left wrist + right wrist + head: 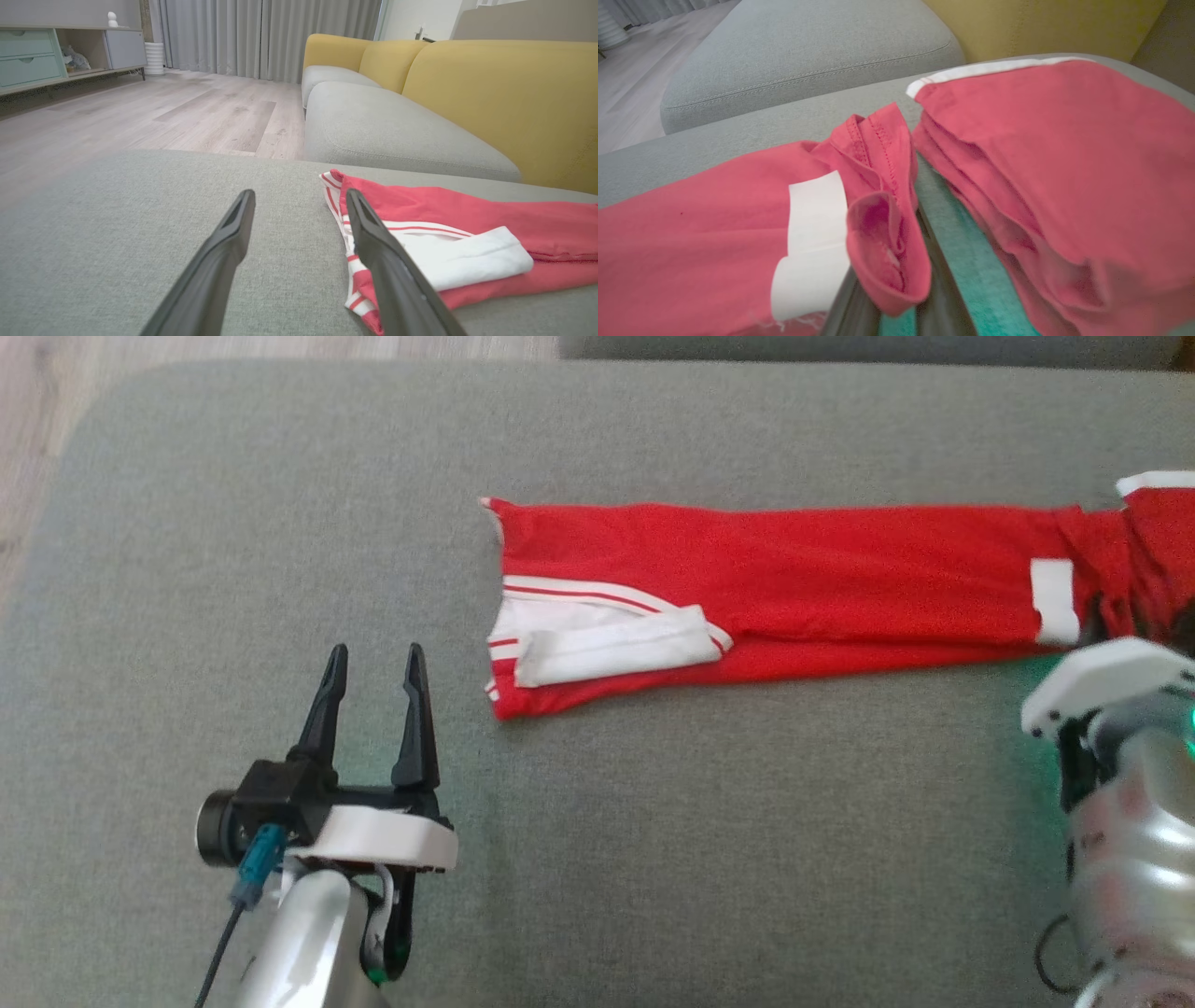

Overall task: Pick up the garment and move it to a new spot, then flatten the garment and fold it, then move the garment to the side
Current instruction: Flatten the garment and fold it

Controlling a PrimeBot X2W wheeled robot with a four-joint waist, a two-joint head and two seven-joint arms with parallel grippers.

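The garment (794, 579) is red with white stripes and a white patch, and it lies stretched in a long band across the grey cushion (653, 859). Its striped white end (448, 256) lies just right of my left gripper (375, 653), which stands open and empty above the cushion; in the left wrist view the left gripper (300, 196) has one finger overlapping that end. My right gripper (887, 242) is shut on a bunched red fold of the garment (691, 233) beside the white patch (812, 242). In the head view the right wrist housing (1102, 686) covers the fingers.
A second grey seat with yellow backrests (490, 93) stands beyond the cushion. Wooden floor (163, 107) lies to the left, with a cabinet (46, 51) and curtains far off. More red cloth (1064, 163) is piled at the cushion's right edge.
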